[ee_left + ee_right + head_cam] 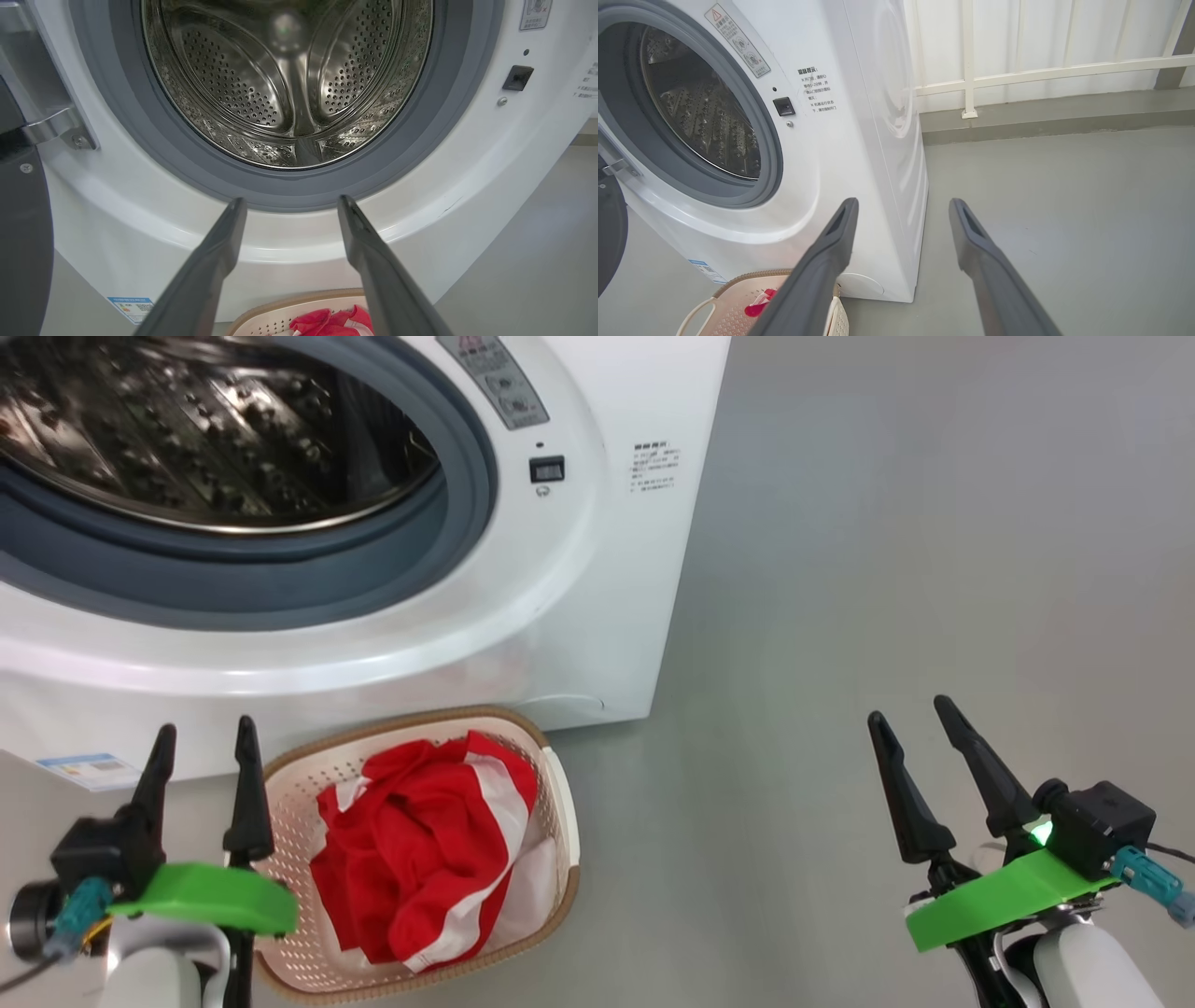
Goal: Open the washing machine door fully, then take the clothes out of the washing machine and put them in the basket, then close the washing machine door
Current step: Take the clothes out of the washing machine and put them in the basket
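Red cloth with white panels, the clothes [420,849] lie bunched in the basket [425,717], filling much of it. The basket stands on the grey floor [887,523] right at the foot of the washing machine [597,597] (whether it touches the white front I cannot tell).

The machine's mouth is uncovered: a grey gasket [280,583] rings the steel drum [289,84], whose perforated wall shines bare. The washing machine door [21,242] is swung out to the robot's left on its metal hinge [60,126], and just a dark slice of it shows at the left edge of both wrist views. A small blue label [89,768] sits low on the machine's front.

The left gripper [205,726] hangs just left of the basket, its two dark fingers apart and holding nothing, pointing toward the lower rim of the opening. The right gripper [908,709] is well off to the right over bare floor, its fingers likewise spread and empty. Beyond it, in the right wrist view, a white railing [1041,72] runs along the wall.
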{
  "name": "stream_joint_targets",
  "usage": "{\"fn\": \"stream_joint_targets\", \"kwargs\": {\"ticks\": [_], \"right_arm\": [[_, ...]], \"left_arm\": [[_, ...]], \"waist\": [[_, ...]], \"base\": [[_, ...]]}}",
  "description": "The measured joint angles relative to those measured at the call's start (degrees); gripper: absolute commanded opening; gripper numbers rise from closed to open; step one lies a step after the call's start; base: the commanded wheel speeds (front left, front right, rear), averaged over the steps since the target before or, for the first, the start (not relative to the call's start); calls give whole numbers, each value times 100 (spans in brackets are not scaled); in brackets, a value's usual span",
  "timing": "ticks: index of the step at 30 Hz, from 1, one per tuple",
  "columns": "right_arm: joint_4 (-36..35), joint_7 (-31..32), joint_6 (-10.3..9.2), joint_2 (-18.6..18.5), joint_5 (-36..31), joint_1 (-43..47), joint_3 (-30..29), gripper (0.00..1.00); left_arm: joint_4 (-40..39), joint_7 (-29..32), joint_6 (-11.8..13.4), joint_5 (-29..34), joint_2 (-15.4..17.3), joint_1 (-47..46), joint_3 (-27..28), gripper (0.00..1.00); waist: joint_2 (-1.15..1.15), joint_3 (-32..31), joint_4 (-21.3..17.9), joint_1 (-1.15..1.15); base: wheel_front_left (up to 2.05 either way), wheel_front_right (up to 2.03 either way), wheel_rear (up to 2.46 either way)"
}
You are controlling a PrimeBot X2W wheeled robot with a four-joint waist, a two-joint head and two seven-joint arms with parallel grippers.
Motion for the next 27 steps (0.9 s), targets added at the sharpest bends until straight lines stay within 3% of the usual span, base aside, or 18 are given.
{"fn": "stream_joint_targets", "kwargs": {"ticks": [11, 27], "right_arm": [[-1, 0, 0, -29, 1, 277, -46, 100], [-11, 0, 0, -47, 1, 695, -183, 100]], "left_arm": [[-820, 0, -42, 0, -74, 755, 87, 100], [-1285, 0, -42, -13, -85, 1471, 183, 100]], "waist": [[0, -418, 60, 0], [0, -740, 95, 0]], "base": [[0, 0, 0], [0, 0, 0]]}}
